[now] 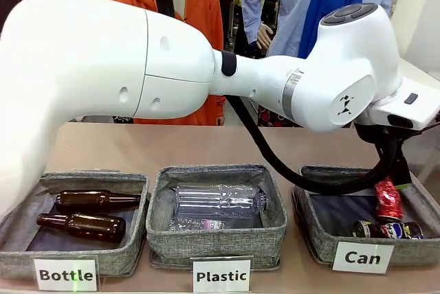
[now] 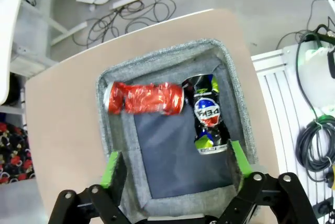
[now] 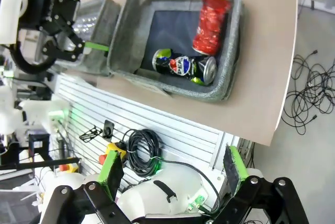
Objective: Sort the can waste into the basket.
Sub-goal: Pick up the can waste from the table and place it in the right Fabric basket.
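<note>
Directly beneath the left end effector (image 2: pixel 178 169), pads spread and empty: the basket (image 2: pixel 121 75), holding both cans; red can (image 2: pixel 144 98) crosswise at the far wall, dark can (image 2: pixel 208 113) touching it, at a right angle; right end effector (image 3: pixel 172 166) likewise apart, off past the worktop (image 3: pixel 267 67) edge; sorting looks complete.

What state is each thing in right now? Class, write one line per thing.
Red can: crushed, lying in the Can basket.
Dark blue can: crushed, lying in the basket beside the red can.
Can basket: holds both cans.
Left gripper: open, above the basket, holding nothing.
Right gripper: open, holding nothing.
</note>
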Controlling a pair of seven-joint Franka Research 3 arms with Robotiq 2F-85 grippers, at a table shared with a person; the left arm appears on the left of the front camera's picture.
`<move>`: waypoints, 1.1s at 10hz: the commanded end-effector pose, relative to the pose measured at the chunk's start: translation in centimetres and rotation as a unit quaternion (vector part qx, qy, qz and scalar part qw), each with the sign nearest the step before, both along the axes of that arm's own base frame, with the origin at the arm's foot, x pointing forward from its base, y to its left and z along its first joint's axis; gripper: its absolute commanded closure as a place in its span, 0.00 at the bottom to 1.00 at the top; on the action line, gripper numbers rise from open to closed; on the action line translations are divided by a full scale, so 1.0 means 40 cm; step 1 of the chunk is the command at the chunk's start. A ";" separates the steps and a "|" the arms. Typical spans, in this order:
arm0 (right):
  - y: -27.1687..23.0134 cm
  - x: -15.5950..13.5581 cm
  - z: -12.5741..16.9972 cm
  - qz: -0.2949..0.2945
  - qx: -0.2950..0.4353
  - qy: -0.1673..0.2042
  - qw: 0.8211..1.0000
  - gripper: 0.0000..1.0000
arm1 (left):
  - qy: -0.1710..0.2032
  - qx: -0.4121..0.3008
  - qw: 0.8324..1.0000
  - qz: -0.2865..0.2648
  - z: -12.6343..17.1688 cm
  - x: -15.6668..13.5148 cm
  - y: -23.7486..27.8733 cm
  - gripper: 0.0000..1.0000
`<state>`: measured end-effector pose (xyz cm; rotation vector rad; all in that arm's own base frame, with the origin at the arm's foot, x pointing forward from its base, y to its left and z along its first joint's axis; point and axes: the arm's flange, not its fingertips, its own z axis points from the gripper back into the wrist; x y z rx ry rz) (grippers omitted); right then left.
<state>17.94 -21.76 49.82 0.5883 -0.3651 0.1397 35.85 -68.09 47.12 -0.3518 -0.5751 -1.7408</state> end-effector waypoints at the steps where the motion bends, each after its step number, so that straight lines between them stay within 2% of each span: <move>1: -0.012 -0.001 0.011 -0.006 -0.006 0.013 1.000 0.00 | 0.015 0.033 0.999 0.008 0.029 -0.021 0.092 0.00; 2: 0.000 0.000 0.000 0.000 0.000 0.000 1.000 0.00 | 0.040 0.049 0.998 0.004 0.049 -0.040 0.170 0.00; 3: 0.024 0.068 0.016 0.028 0.005 -0.020 0.999 0.00 | 0.066 0.059 0.996 0.015 0.077 -0.060 0.277 0.00; 4: 0.054 0.133 0.032 0.056 0.018 -0.041 0.997 0.00 | 0.087 0.033 0.996 0.014 0.106 -0.073 0.375 0.00; 5: 0.095 0.193 0.050 0.089 0.032 -0.048 0.994 0.00 | 0.081 0.005 0.996 0.045 0.135 -0.077 0.476 0.00; 7: 0.243 0.332 0.073 0.156 0.081 -0.044 0.984 0.00 | 0.120 -0.040 0.985 0.117 0.176 -0.075 0.714 0.00; 8: 0.325 0.389 0.074 0.186 0.123 -0.026 0.974 0.00 | 0.160 -0.061 0.975 0.140 0.184 -0.066 0.831 0.00; 9: 0.410 0.430 0.073 0.193 0.168 -0.026 0.966 0.00 | 0.216 -0.089 0.955 0.180 0.186 -0.056 0.953 0.00; 10: 0.487 0.463 0.068 0.187 0.209 -0.023 0.959 0.00 | 0.275 -0.125 0.921 0.245 0.172 -0.029 1.072 0.00; 11: 0.562 0.495 0.056 0.156 0.234 -0.035 0.959 0.00 | 0.315 -0.168 0.882 0.308 0.149 -0.005 1.192 0.00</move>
